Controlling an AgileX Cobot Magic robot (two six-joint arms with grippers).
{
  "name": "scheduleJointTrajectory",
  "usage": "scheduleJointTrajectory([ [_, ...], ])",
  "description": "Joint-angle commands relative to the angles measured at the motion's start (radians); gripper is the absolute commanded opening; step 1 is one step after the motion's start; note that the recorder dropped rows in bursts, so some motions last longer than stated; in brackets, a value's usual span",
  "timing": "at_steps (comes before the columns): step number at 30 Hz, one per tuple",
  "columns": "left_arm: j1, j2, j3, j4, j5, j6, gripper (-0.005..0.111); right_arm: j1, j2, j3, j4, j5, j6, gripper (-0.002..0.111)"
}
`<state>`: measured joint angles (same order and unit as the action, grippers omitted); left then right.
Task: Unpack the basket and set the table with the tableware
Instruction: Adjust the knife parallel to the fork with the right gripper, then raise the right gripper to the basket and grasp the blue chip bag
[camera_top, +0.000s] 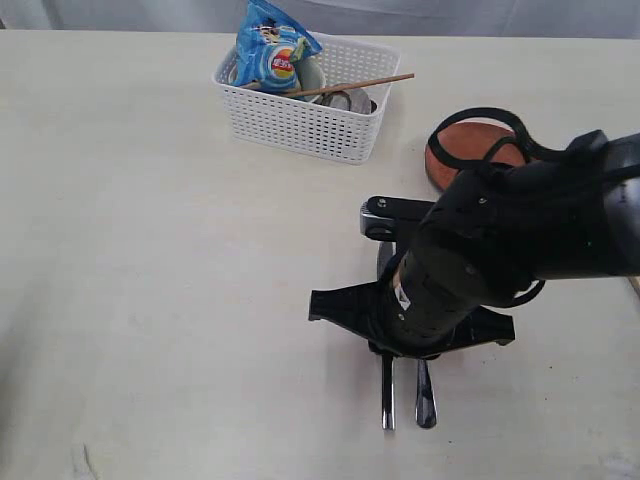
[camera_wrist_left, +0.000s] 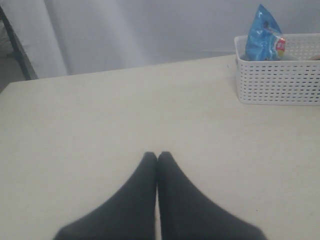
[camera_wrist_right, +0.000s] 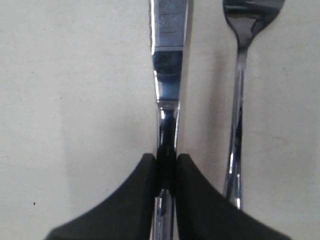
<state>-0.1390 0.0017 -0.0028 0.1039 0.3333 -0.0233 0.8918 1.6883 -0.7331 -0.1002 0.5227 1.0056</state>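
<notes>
In the right wrist view my right gripper is shut on the handle of the steel knife, which lies flat on the table. The steel fork lies parallel beside it, untouched. From the exterior view the right arm covers most of both; only the handle ends of the knife and the fork stick out. The white basket stands at the back and holds chopsticks and a steel cup. A brown plate lies right of it. My left gripper is shut and empty above bare table.
A blue snack bag stands upright in the basket's left end; the left wrist view shows this bag and the basket far off. A black cable loops over the plate.
</notes>
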Motion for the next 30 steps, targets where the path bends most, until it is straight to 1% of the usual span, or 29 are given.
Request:
scheduleJointTrajectory([
  [1,-0.007,-0.002,0.003,-0.006,-0.003,-0.003,0.000,-0.004,-0.010,0.002,0.004,0.006,-0.008,0.000],
  [4,-0.007,-0.002,0.003,-0.006,-0.003,-0.003,0.000,-0.004,-0.010,0.002,0.005,0.006,-0.008,0.000],
  [5,-0.007,-0.002,0.003,-0.006,-0.003,-0.003,0.000,-0.004,-0.010,0.002,0.005,0.006,-0.008,0.002],
  [6,-0.007,-0.002,0.003,-0.006,-0.003,-0.003,0.000,-0.004,-0.010,0.002,0.005,0.006,-0.008,0.007],
  [8,-0.007,-0.002,0.003,-0.006,-0.003,-0.003,0.000,-0.004,-0.010,0.002,0.005,0.006,-0.008,0.019],
  [10,-0.007,-0.002,0.003,-0.006,-0.003,-0.003,0.000,-0.004,-0.010,0.002,0.005,0.006,-0.008,0.036],
  [12,-0.007,-0.002,0.003,-0.006,-0.003,-0.006,0.000,-0.004,-0.010,0.002,0.005,0.006,-0.016,0.048],
  [13,-0.007,-0.002,0.003,-0.006,-0.003,-0.006,0.000,-0.004,-0.010,0.002,0.005,0.006,-0.023,0.051],
  [18,-0.007,-0.002,0.003,-0.006,-0.003,-0.006,0.000,-0.004,-0.020,-0.005,0.005,0.008,-0.037,0.051],
  [23,-0.007,-0.002,0.003,-0.006,-0.003,-0.006,0.000,-0.004,-0.073,-0.072,0.005,0.053,-0.115,0.051],
  [28,-0.007,-0.002,0.003,-0.006,-0.003,-0.006,0.000,-0.004,-0.117,-0.194,0.005,0.170,-0.206,0.039],
  [30,-0.007,-0.002,0.003,-0.006,-0.003,-0.006,0.000,-0.004,-0.109,-0.244,-0.012,0.218,-0.241,0.038],
])
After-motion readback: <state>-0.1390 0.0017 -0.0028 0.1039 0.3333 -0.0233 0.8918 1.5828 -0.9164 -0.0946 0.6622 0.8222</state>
